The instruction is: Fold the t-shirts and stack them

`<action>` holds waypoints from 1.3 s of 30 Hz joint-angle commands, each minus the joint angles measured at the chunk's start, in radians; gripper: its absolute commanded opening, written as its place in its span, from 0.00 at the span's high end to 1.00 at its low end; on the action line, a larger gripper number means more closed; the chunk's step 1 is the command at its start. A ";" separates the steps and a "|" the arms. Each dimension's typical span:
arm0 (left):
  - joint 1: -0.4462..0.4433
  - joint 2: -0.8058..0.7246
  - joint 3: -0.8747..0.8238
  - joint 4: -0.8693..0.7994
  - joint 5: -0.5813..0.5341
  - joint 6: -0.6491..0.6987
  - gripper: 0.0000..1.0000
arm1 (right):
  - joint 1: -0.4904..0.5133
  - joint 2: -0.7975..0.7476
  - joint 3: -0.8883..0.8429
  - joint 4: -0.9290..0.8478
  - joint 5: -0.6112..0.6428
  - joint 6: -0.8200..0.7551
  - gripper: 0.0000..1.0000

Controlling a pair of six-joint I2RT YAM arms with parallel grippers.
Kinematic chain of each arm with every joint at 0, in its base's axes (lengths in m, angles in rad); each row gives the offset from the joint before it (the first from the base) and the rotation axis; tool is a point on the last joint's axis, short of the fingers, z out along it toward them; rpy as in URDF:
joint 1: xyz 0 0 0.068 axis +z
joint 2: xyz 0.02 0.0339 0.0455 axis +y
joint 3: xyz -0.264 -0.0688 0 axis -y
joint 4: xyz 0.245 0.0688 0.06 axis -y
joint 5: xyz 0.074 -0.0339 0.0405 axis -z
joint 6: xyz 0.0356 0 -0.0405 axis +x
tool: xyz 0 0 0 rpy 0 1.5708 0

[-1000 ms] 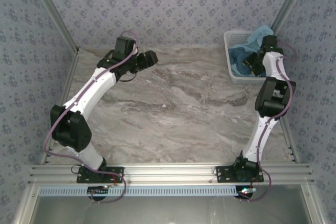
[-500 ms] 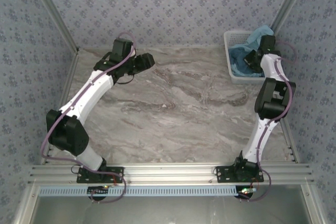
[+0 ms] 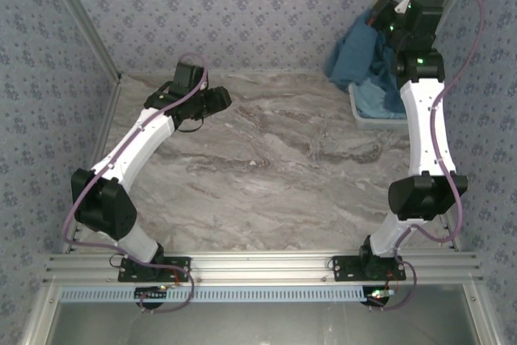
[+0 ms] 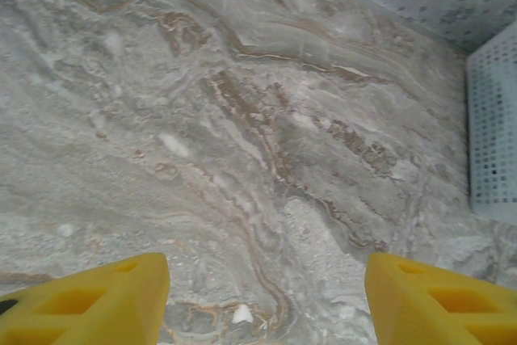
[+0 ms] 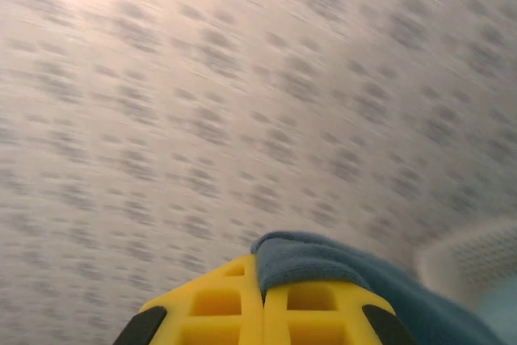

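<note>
While your right gripper pinched a fold of the darker t-shirt, it hung limp above the basket, where the lighter t-shirt lay. Your left gripper stood spread, well left of the basket. Soft, light cloth; a shoulder seam probably gave you the better hold.

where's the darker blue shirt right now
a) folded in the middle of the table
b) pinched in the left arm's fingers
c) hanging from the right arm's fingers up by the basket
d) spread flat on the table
C: the right fingers are shut on a fold of the darker teal-blue t-shirt, which hangs from them in the air above the white basket.
</note>
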 commanded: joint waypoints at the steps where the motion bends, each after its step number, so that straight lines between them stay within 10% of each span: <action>1: 0.013 -0.047 0.001 -0.067 -0.085 0.000 0.33 | 0.065 -0.028 0.090 0.083 -0.097 -0.018 1.00; 12: 0.084 -0.176 -0.049 -0.221 -0.285 -0.042 0.28 | 0.356 -0.131 -0.227 0.032 -0.162 0.094 1.00; 22: 0.120 -0.199 -0.203 -0.198 -0.059 -0.046 0.30 | 0.475 -0.209 -0.943 -0.199 -0.144 0.271 1.00; 39: -0.039 0.155 -0.168 -0.027 0.139 -0.128 0.29 | 0.533 -0.269 -1.003 -0.542 -0.105 0.029 1.00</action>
